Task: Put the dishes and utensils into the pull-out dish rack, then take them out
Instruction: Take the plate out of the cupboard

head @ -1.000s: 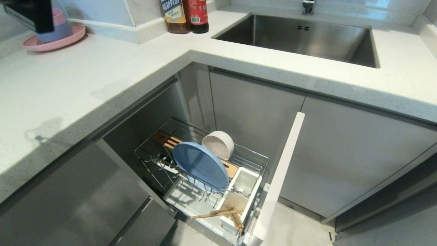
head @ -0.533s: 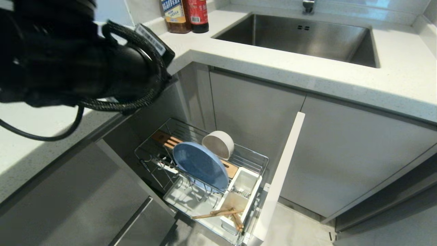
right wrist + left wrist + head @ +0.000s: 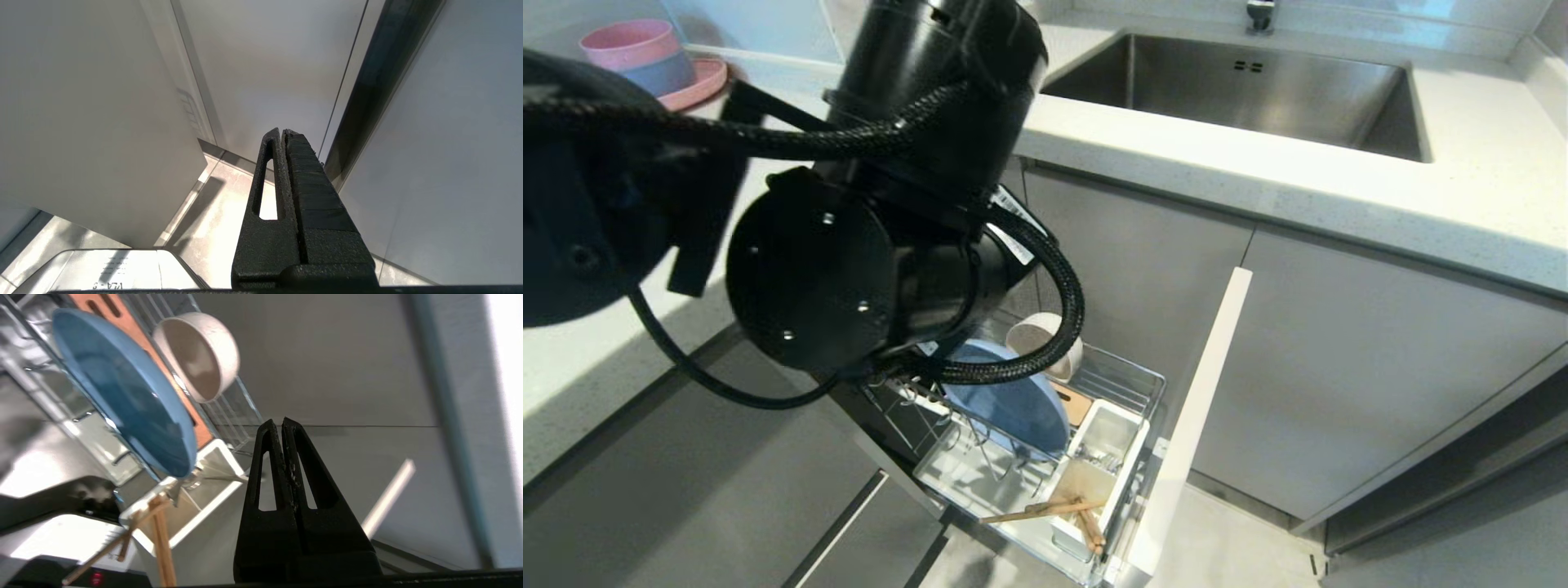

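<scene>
Rack: we see the pull-out dish rack point(image 3: 1123, 384) drawn out of the lower cabinet under the table edge, its narrow white door front point(image 3: 1188, 433) at the outer end.
Plate: the pale blue plate point(image 3: 1013, 408) stands on edge among the rack's prongs, partly behind the arm in the head view; the left wrist view shows its whole face point(image 3: 122, 392).
Bowl: the cream bowl point(image 3: 1058, 343) lies tipped on its side at the rack's inner end, just beside the plate; the wrist view shows its hollow point(image 3: 196, 355) best.
Chopsticks: the chopsticks point(image 3: 1045, 510) lie crossed over the white cutlery holder point(image 3: 1107, 457) at the rack's door end.
Fork: we make out metal tines point(image 3: 1104, 462) in the holder, too small to tell more.
Left hand: the left hand point(image 3: 282, 422) hangs above the rack near the holder, fingers pressed together and gripping nothing. The head view hides it behind the arm.
Left arm: the left arm point(image 3: 849, 245) fills the upper left of the head view, bent down over the table edge toward the rack.
Change: we note the arm swung in from the far left over the last second; plate, bowl and chopsticks lie as before.
Right hand: the right hand point(image 3: 284, 132), seen only in its own wrist view, is closed and empty, pointing at cabinet fronts and floor.
Table: pink and blue bowls point(image 3: 637, 53) stand on a pink plate point(image 3: 698, 82) at the far left corner; the sink point(image 3: 1241, 90) is sunk in the far side.
</scene>
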You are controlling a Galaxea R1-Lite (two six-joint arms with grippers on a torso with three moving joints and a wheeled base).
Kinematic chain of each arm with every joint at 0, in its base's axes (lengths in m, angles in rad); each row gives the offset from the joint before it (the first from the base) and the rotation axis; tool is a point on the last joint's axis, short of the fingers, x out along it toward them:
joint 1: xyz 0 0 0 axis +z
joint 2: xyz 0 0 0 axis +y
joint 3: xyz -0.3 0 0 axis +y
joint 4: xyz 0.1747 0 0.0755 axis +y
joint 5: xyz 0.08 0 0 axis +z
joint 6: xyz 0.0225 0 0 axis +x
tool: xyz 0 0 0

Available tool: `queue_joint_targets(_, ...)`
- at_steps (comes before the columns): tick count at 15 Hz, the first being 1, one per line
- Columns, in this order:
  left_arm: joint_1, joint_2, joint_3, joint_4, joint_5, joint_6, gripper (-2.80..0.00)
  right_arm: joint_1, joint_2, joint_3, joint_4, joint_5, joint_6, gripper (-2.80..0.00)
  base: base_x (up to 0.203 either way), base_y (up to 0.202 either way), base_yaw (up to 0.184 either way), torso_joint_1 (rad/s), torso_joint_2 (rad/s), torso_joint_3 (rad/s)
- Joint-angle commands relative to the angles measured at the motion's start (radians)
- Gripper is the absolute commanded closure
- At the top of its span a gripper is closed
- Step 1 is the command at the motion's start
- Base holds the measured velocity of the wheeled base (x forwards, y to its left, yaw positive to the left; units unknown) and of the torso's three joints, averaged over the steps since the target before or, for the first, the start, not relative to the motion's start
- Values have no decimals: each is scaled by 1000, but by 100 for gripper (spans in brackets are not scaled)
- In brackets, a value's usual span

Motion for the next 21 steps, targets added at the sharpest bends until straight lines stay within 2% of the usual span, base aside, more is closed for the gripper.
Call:
queue_joint_targets(1,-6,44,-12,17,19,-10,0,0,0,0,0,0,0,0,0,0,0,0,0,0)
queue_joint_targets(2,-8,50,-15,32,23,-13,-280,0,0,2,0,0,0,0,0,0,0,0,0,0)
queue_joint_targets(4,-4,54,-20,39,24,-63,-280,0,0,2,0,0,0,0,0,0,0,0,0,0)
queue_joint_targets(7,15,70,-11,61,16,-195,-280,0,0,2,0,0,0,0,0,0,0,0,0,0)
queue_joint_targets(12,45,106,-8,117,14,-234,-280,0,0,2,0,0,0,0,0,0,0,0,0,0)
queue_joint_targets(21,119,287,-17,121,12,-295,-280,0,0,2,0,0,0,0,0,0,0,0,0,0)
